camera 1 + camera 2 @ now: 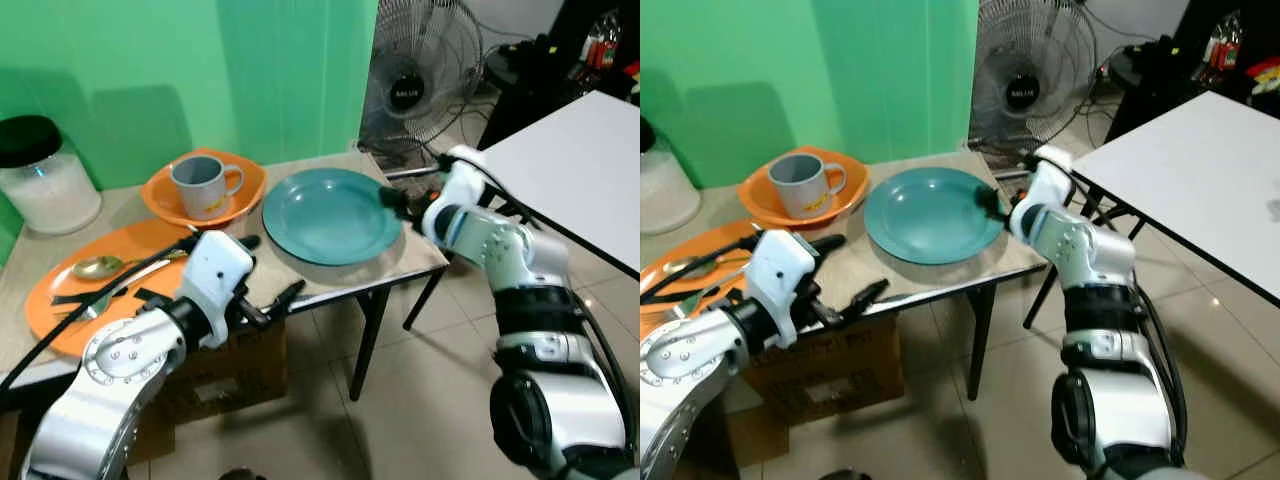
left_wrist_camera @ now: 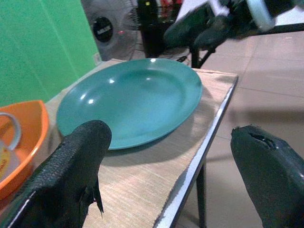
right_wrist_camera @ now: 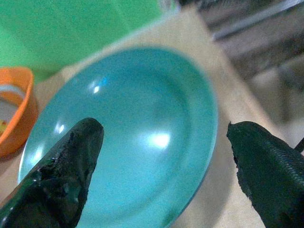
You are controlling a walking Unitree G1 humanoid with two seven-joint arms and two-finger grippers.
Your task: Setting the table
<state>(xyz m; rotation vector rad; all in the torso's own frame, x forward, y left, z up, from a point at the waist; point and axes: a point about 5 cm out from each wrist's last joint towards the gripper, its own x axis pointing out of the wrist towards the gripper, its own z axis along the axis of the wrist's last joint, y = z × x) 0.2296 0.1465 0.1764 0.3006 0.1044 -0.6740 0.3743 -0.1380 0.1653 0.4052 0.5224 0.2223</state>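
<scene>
A teal plate (image 1: 330, 215) lies on the right end of the small wooden table (image 1: 420, 255). My right gripper (image 1: 393, 199) hovers open at the plate's right rim, its fingers (image 3: 71, 161) spread over the dish. The left gripper (image 1: 275, 264) stands open at the table's front edge, just left of the plate, with nothing between its fingers (image 2: 71, 161). A grey mug (image 1: 203, 185) sits in an orange bowl (image 1: 160, 200) behind it. On the orange tray (image 1: 60, 320) at the left lie a gold spoon (image 1: 100, 266) and other dark-handled cutlery.
A glass jar with a black lid (image 1: 40, 175) stands at the back left. A floor fan (image 1: 420, 70) is behind the table, and a white table (image 1: 580, 160) stands to the right. A cardboard box (image 1: 220, 370) sits under the wooden table.
</scene>
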